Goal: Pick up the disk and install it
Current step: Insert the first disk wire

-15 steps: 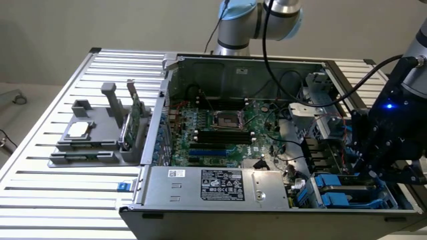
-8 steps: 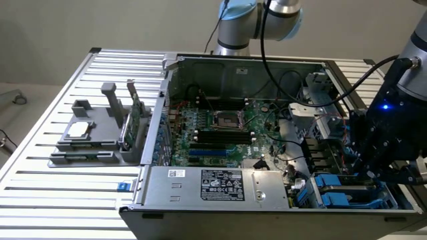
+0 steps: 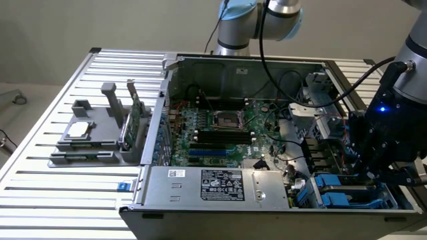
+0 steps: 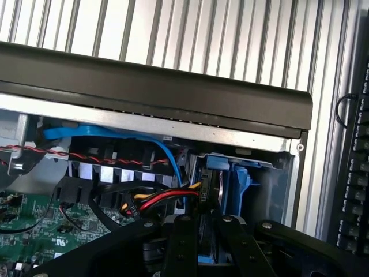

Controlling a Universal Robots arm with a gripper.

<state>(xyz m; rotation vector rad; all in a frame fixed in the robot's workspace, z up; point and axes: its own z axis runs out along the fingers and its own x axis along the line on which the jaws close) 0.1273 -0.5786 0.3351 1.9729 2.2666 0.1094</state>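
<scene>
The disk (image 4: 214,183) stands on edge in the drive bay at the case's corner. It is a dark slab framed by its blue plastic carrier (image 4: 238,186). My gripper (image 4: 204,224) sits right over it, with one black finger (image 4: 180,245) on each side of its edge, shut on it. In the exterior view my gripper (image 3: 373,170) hangs low over the bay at the front right of the open computer case (image 3: 220,187), and its body hides the disk there.
Blue carriers (image 3: 331,184) fill the bay beside my gripper. Red, yellow and black wires (image 4: 164,199) and a blue cable (image 4: 115,134) run close to the disk. The motherboard (image 3: 220,130) lies mid-case. A grey fixture (image 3: 93,137) with a chip and green card stands on the slatted table (image 3: 47,195).
</scene>
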